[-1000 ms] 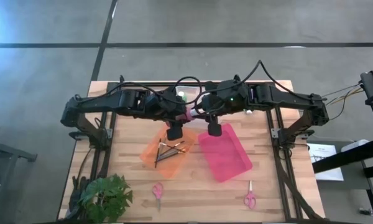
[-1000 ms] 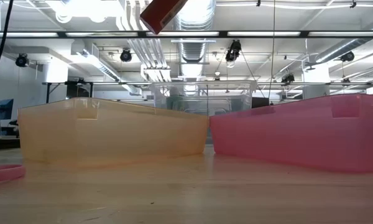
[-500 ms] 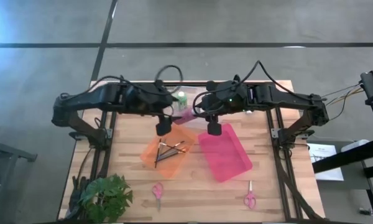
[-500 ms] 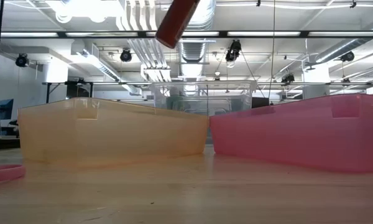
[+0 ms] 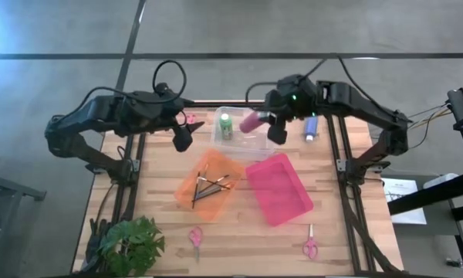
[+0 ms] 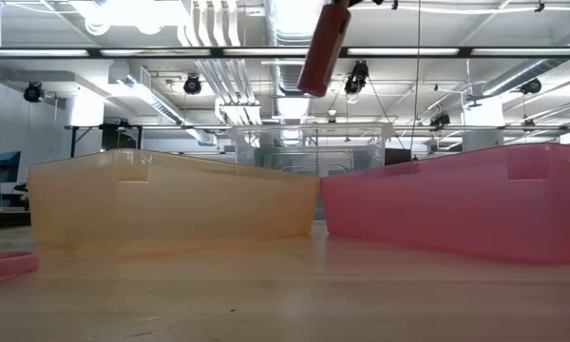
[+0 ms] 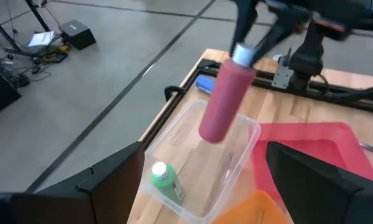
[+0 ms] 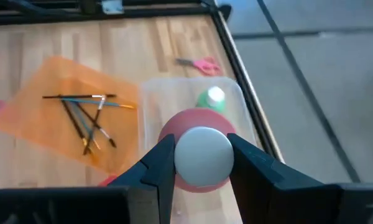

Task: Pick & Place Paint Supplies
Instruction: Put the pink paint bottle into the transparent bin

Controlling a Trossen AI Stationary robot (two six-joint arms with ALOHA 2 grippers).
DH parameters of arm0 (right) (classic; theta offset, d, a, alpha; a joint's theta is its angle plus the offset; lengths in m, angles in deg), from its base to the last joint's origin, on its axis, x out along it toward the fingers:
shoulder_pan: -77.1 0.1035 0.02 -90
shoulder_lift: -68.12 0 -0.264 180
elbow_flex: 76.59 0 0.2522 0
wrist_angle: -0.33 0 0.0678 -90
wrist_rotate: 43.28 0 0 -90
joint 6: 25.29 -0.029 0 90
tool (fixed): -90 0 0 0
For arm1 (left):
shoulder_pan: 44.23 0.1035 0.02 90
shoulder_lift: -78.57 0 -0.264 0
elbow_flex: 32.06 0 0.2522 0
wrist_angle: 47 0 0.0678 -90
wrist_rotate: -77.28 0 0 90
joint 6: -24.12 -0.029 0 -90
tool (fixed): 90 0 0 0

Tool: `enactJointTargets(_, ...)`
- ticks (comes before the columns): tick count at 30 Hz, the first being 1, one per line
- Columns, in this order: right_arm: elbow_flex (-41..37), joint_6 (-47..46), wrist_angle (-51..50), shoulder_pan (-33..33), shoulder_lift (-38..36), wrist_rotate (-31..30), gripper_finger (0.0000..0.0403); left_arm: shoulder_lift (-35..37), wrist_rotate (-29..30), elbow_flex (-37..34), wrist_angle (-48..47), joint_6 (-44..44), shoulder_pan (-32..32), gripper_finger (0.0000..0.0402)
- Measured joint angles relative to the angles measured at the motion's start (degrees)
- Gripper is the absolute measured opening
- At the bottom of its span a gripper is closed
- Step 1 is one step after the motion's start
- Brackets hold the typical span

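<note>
Pink-red paint bottle (image 5: 254, 121) is what I have clamped in the right gripper (image 8: 200, 163), the fingers (image 8: 156, 168) pinching it at its white cap end so the body hangs tilted in the air. From overhead I see it held over the 3 o'clock end of the clear bin (image 5: 239, 145) at the far middle of the table (image 5: 154, 201); the low view shows the bottle (image 6: 324, 47) well above every container rim. The left wrist view confirms it (image 7: 227, 99) hanging above the clear bin (image 7: 252, 130) without touching.

Inside that clear bin the green paint bottle (image 5: 226, 126) sits at the 9 o'clock end, seen also in the right wrist view (image 8: 212, 98). The blue paint bottle (image 5: 311, 126) lies on the table at 3 o'clock of the right gripper, outside any bin.

Toward 6 o'clock from the clear bin, the orange bin (image 5: 187, 193) holds the paintbrushes (image 5: 210, 185), a loose crossed bundle. The pink bin (image 5: 282, 193) sits just beside it at 3 o'clock.

My left gripper (image 5: 183, 137) is off at 9 o'clock of the clear bin, jaws spread wide and holding nothing.

Along the 6 o'clock edge I note two pairs of pink scissors (image 5: 195, 235) (image 5: 309, 245) and a potted plant (image 5: 131, 241) at the 7 o'clock corner.
</note>
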Motion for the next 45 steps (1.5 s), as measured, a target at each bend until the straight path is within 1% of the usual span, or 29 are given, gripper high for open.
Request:
enactJointTargets(3, 2.8, -1.9, -4.0, -4.1, 2.8, 4.4, 0.0112, 0.0, 0.3, 0.0, -0.4, 0.5, 0.1, 0.0346)
enactJointTargets(7, 5.4, -1.8, -8.0, -7.9, 7.1, 5.2, 0.0112, 0.0, 0.5, -0.7, -0.8, 1.4, 0.1, 0.0346)
enactJointTargets(12, 7.0, -0.8, -9.3, -11.5, 11.1, 9.3, 0.0112, 0.0, 0.6, -2.3, -0.6, 1.9, 0.2, 0.0346)
enactJointTargets(18, 9.2, 1.3, -8.9, -11.8, 16.7, 9.6, 0.0112, 0.0, 0.6, -4.1, -0.4, 3.4, 0.2, 0.0346)
enactJointTargets(26, 12.3, 2.1, -8.5, -12.8, 22.7, 9.4, 0.0112, 0.0, 0.6, -4.3, -0.8, 5.3, 0.2, 0.0346)
enactJointTargets(36, 12.6, 3.2, -7.8, -13.3, 26.9, 9.6, 0.0112, 0.0, 0.5, -4.3, -0.8, 6.4, 0.2, 0.0346)
enactJointTargets(41, 11.6, 1.9, -4.2, -13.4, 27.1, 9.7, 0.0112, 0.0, 0.4, -4.3, -0.8, 7.3, 0.2, 0.0346)
enactJointTargets(45, 10.2, 0.8, -4.0, -13.6, 27.1, 9.9, 0.0112, 0.0, 0.4, -4.3, -0.8, 7.5, 0.1, 0.0346)
